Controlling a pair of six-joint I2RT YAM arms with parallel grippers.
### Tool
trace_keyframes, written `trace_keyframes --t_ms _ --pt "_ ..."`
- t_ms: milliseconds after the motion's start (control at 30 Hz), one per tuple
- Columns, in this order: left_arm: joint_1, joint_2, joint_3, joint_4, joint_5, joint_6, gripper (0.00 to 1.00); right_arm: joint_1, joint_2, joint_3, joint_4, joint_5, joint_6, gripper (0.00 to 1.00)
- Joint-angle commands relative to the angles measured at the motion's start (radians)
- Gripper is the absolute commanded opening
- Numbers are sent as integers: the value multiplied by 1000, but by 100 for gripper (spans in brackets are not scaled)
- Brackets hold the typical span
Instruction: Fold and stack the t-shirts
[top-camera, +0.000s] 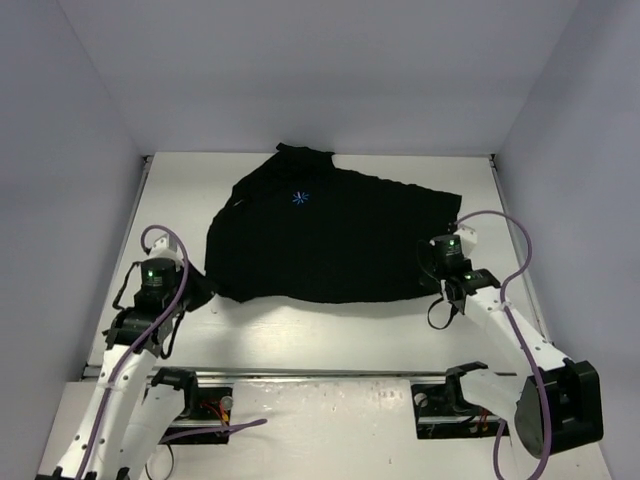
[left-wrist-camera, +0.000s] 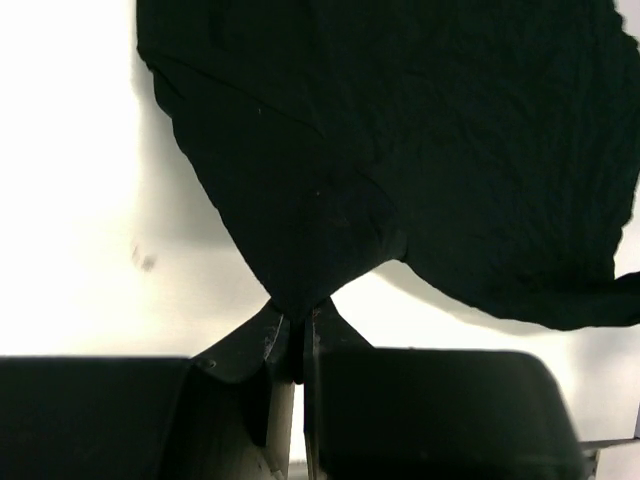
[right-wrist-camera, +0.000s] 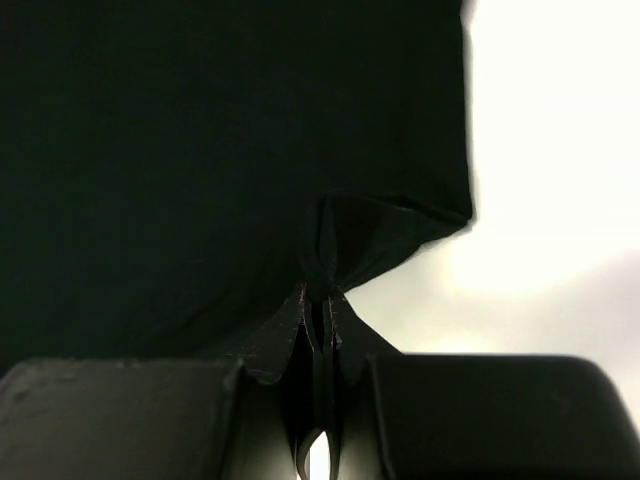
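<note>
Closest to each wrist camera sit the black, blocky finger bodies, tapering to thin tips that meet around cloth. The left gripper (left-wrist-camera: 300, 322) is pressed together on a corner of the black t-shirt (left-wrist-camera: 450, 150). The fabric fans out ahead of its tips in a gathered cone, slightly raised so that a shadow falls on the white table (left-wrist-camera: 80, 200) beneath. The right gripper (right-wrist-camera: 320, 300) likewise pinches the hem, with small creases radiating from its tips and the garment's side edge just beyond and to its right. Holding both corners probably serves to pull the shirt taut and flat, or to lift that edge for a first fold; nothing looks folded yet. The cloth is matte, soft and faintly wrinkled, spread irregularly beyond both claws, with a small light-blue star logo (top-camera: 300, 197) well ahead of the left one.
</note>
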Motion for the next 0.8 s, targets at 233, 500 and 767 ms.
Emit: trace_keyframes --t_ms 233,500,767 --pt "-71 -205 -67 -258 41 -246 44 -82 57 52 -225 101 196 49" --pt "-72 99 353 -285 -16 46 57 -84 158 332 -226 199 -40 59" --pt "-113 635 644 -175 -29 350 59 -89 384 449 -193 114 -118 59"
